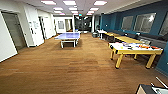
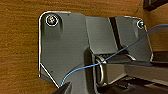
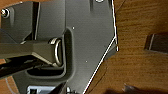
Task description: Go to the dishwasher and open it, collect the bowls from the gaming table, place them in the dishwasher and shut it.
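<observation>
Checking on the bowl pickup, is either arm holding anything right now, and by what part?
It cannot be told. Both wrist views show robot hardware over the brown floor, with no bowl at either arm. The yellow table stands away to the right.

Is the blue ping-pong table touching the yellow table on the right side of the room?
Apart. In the head view the blue ping-pong table stands far back mid-room, the yellow table near the right wall, with open wooden floor between.

Matt brown wood-look floor (image 1: pixel 75 67), yellow, seemingly wooden table legs (image 1: pixel 119 60), smooth blue table-tennis top (image 1: pixel 68 36).
</observation>
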Robot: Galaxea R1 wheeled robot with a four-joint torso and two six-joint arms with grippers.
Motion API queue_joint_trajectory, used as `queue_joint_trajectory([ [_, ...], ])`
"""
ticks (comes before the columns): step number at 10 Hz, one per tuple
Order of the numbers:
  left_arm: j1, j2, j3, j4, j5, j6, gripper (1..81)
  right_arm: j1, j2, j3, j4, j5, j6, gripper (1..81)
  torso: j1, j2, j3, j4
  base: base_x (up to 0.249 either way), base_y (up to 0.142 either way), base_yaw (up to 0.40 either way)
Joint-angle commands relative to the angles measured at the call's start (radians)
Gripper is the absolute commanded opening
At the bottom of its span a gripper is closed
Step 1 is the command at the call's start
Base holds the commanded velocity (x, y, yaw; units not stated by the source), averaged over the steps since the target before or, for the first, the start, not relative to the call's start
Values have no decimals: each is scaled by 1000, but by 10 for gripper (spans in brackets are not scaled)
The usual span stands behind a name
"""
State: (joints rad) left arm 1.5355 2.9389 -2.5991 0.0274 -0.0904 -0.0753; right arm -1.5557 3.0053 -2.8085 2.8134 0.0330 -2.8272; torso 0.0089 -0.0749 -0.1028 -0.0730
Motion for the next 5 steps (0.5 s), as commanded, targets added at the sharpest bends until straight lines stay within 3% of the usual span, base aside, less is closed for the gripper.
queue_joint_trajectory([
  [1,-44,-9,5,3,51,3,811,44,37,-89,66,-51,-53,811,0,0,0,0,141,0,0],
  [5,-44,-7,5,3,51,3,811,30,13,-69,66,-30,-53,811,0,0,0,0,132,0,0],
])
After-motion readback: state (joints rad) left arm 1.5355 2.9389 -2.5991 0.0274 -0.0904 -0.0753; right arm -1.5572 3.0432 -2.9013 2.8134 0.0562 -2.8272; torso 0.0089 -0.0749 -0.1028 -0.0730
